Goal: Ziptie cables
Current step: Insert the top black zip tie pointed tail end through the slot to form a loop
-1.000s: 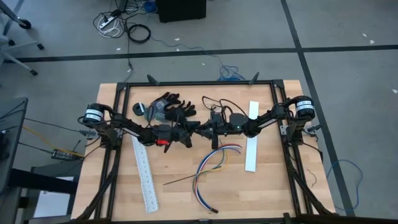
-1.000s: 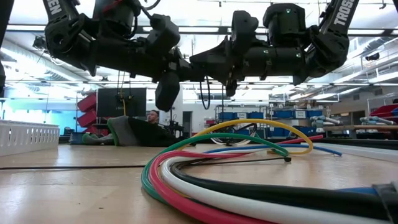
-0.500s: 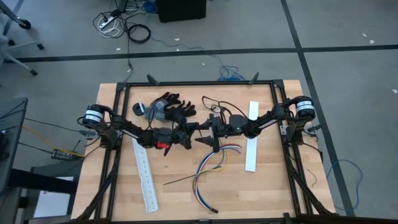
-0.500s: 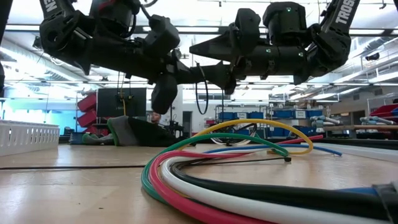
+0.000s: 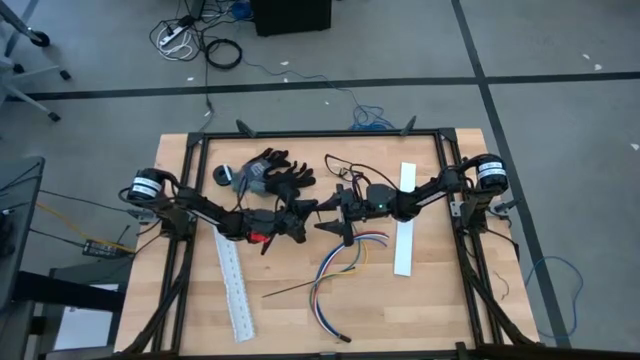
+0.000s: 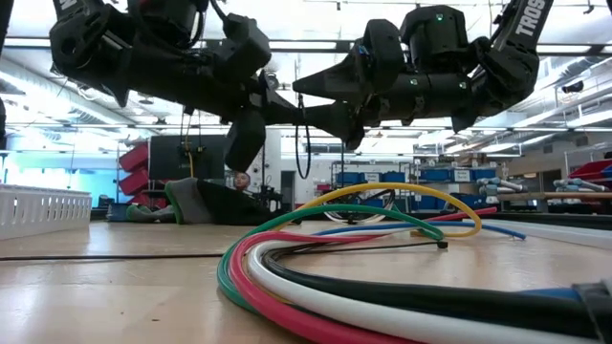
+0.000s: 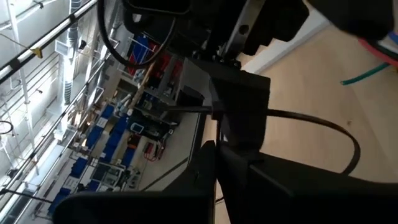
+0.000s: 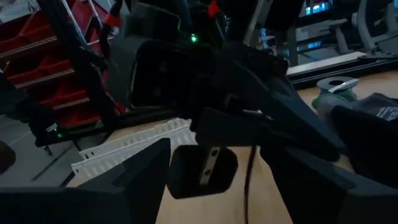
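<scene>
right gripper [image 5: 335,222]: fingers spread wide, holding nothing; raised above the table centre, tips facing the left arm.
left gripper [image 5: 303,208]: raised, meeting the right one; looks clamped on a thin black zip tie [image 6: 302,143] hanging in a loop between them. Judgement: a mid-air handover or threading of the tie.
cables [image 5: 345,262]: loose curved fan of thin, smooth, glossy wires on the wood just below the grippers, untouched, not yet bundled.
white strips: two rigid plastic pieces, slotted channel with upright sides to the left, flat plain strip [image 5: 404,220] to the right, clear of the work.
gloves [image 5: 272,172]: dark, soft, crumpled at the back.
table [image 5: 440,300]: pale wood, matte.
</scene>
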